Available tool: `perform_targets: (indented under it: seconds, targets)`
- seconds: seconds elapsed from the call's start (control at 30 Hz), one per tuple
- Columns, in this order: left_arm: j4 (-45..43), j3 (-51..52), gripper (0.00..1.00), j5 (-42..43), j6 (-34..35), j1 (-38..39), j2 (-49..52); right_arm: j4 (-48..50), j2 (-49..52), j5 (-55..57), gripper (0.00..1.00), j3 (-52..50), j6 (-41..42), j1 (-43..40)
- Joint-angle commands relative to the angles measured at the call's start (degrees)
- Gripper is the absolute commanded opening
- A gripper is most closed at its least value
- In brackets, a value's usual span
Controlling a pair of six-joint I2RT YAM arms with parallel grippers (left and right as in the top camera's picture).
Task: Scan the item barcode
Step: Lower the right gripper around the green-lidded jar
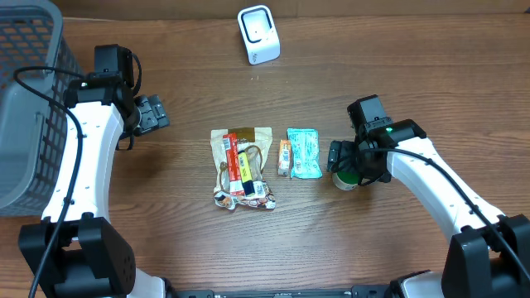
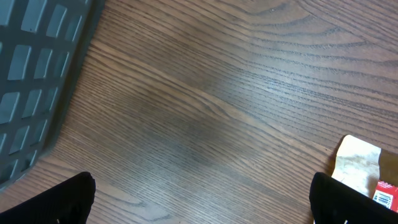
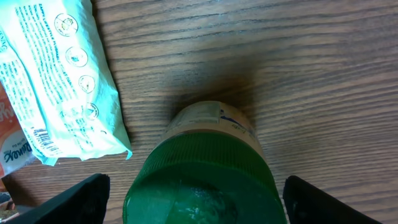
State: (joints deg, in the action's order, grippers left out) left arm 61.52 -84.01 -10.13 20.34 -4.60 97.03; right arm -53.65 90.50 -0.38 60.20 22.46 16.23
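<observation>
If you start from the big stuff, the gray basket (image 1: 25,99) sits at the table's (image 1: 373,66) left edge, and your left gripper (image 1: 156,112) is spread wide over bare wood beside it. Mid-table lie a tan snack pouch (image 1: 242,165) and a teal packet (image 1: 304,152), with the white scanner (image 1: 258,33) at the far edge. Your right gripper (image 1: 339,159) straddles the green-lidded jar (image 3: 205,155) just right of the packet, jaws wide, not touching it.
</observation>
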Motion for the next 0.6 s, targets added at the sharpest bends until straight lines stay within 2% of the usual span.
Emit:
perform_targets:
  seconds: [0.0, 0.37, 0.57]
  targets:
    - [-0.09, -0.79, 1.00, -0.37, -1.07, 0.11, -0.79, 0.02, 0.09, 0.98, 0.86, -0.39, 0.04, 0.28]
    - [-0.07, -0.79, 1.00, -0.37, -1.07, 0.11, -0.79, -1.53, 0.09, 2.47, 0.71, -0.39, 0.11, 0.26]
    - [-0.07, -0.79, 1.00, -0.37, -1.07, 0.11, -0.79, -2.08, 0.09, 2.49, 0.70, -0.39, 0.11, 0.26]
